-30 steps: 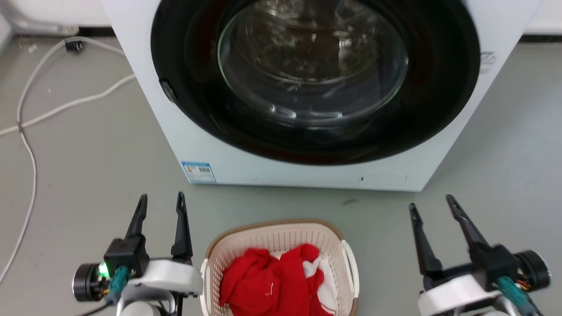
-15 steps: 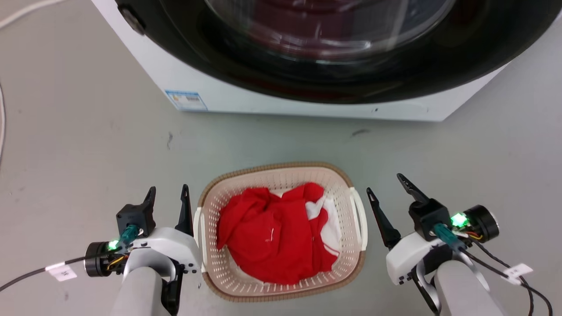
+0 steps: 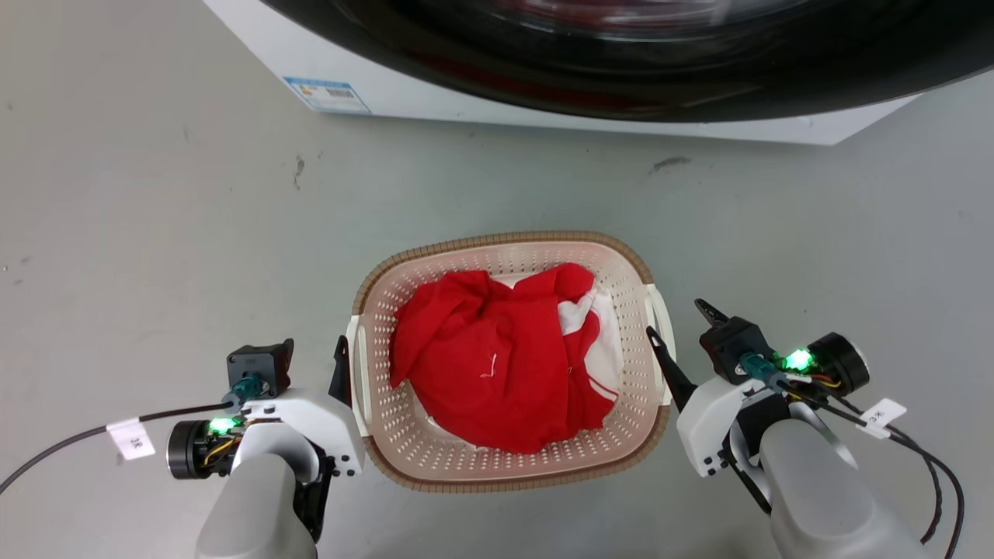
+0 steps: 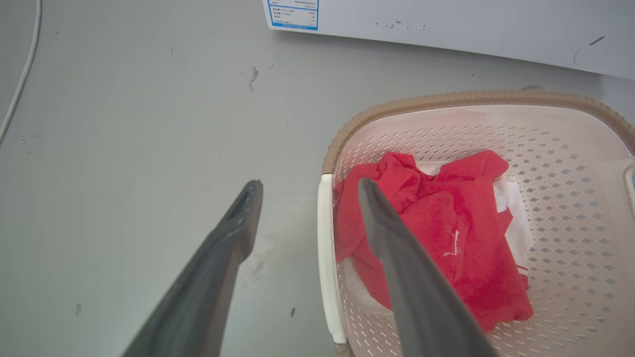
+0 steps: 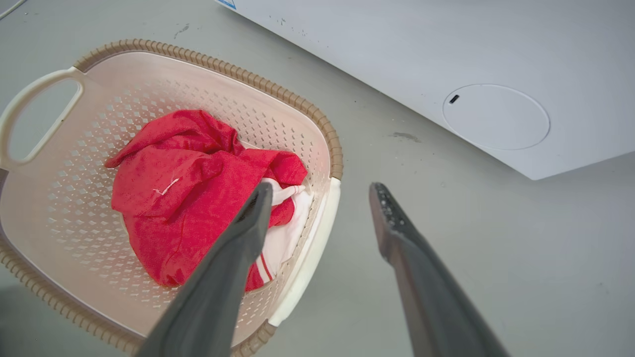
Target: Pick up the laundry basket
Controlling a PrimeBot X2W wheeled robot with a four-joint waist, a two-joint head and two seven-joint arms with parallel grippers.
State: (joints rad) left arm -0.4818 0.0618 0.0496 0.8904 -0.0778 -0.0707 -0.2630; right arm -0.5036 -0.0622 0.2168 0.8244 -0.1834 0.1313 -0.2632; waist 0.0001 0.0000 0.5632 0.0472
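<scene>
The laundry basket (image 3: 497,237) stands on the grey floor in front of me, cream and perforated with a brown rim. It holds a crumpled red garment (image 3: 497,357) over a white one. My left gripper (image 3: 311,353) is open at the basket's left handle (image 3: 359,365). In the left wrist view this gripper (image 4: 308,184) has one finger over the basket's inside and one outside, with the handle (image 4: 325,258) between them. My right gripper (image 3: 675,317) is open at the right handle (image 3: 662,318). In the right wrist view that gripper (image 5: 321,187) straddles the handle (image 5: 310,258) the same way.
A white washing machine (image 3: 543,109) with a dark round door stands just beyond the basket, with a blue label (image 3: 326,93) on its lower left corner. A white cable (image 4: 22,74) lies on the floor far to the left. Bare grey floor surrounds the basket.
The head camera has tilted down, so the basket now sits mid-picture. Both grippers have closed in on the basket's sides, from apart to straddling the handles, and stay open.
</scene>
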